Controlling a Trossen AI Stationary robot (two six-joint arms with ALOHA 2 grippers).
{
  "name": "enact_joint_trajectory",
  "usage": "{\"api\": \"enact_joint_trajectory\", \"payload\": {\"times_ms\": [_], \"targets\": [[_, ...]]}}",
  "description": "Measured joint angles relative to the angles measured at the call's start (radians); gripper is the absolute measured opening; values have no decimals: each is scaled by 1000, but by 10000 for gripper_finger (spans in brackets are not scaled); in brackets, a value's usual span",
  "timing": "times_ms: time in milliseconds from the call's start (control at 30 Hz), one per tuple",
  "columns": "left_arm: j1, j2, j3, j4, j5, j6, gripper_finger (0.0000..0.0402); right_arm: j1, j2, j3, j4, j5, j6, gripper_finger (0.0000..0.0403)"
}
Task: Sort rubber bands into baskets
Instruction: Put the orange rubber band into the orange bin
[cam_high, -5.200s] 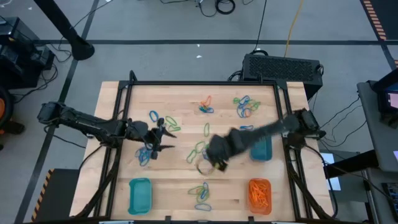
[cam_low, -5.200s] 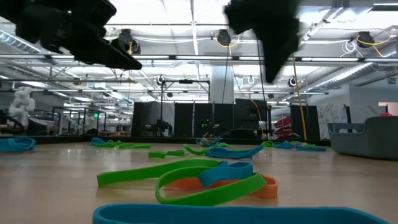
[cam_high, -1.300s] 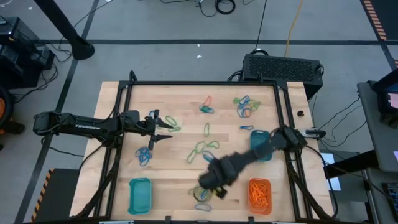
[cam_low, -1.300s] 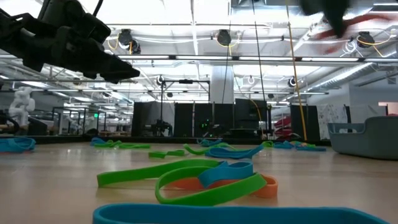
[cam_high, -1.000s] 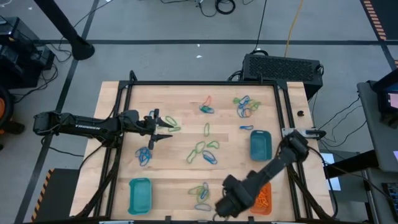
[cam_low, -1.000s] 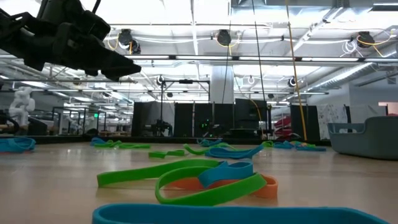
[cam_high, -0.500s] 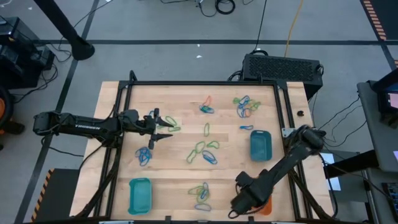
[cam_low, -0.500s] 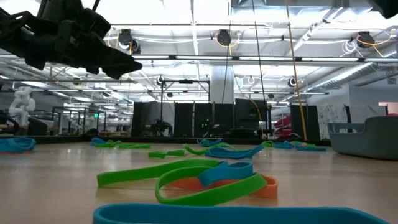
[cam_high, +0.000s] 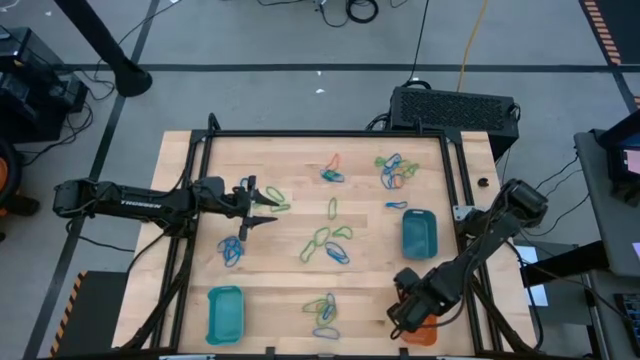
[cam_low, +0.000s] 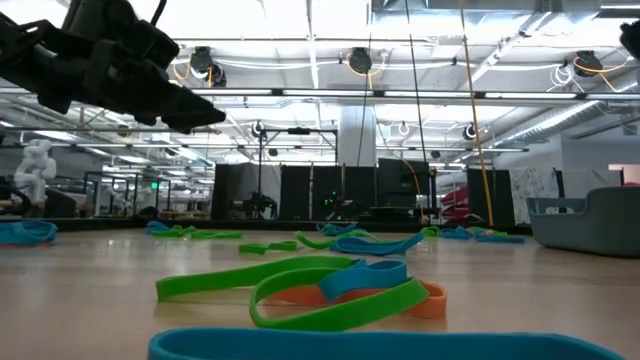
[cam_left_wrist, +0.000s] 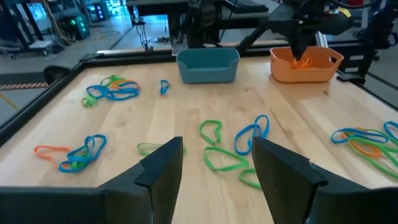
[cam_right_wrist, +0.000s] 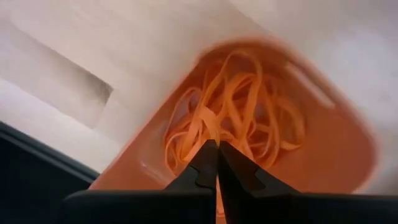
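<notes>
Rubber bands (cam_high: 325, 241) litter wooden table (cam_high: 300, 285) beneath ceiling lights (cam_low: 360, 60).

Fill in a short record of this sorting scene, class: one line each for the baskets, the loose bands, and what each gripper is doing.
orange basket: near right corner of the table, full of orange bands
teal baskets: one near left, one at the right side; contents not clear
loose bands: green, blue and orange, scattered in clusters over the table
right gripper: shut, over the orange basket; an orange band seems pinched at its tips
left gripper: open, holding nothing, above the table's left side
</notes>
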Motion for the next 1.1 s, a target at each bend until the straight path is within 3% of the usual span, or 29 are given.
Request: {"api": "enact_joint_trajectory", "payload": {"times_ms": [200, 700, 867, 1100], "targets": [[0, 0, 0, -7, 0, -20, 200, 0, -1, -7, -10, 2, 11, 13], [0, 0, 0, -6, 0, -26, 200, -3, -47, 0, -83, 5, -26, 139], [0, 0, 0, -5, 0, -26, 200, -20, -148, 17, -100, 122, -2, 148], [0, 0, 0, -2, 3, -26, 200, -140, -258, 18, -191, 451, 48, 138]]}}
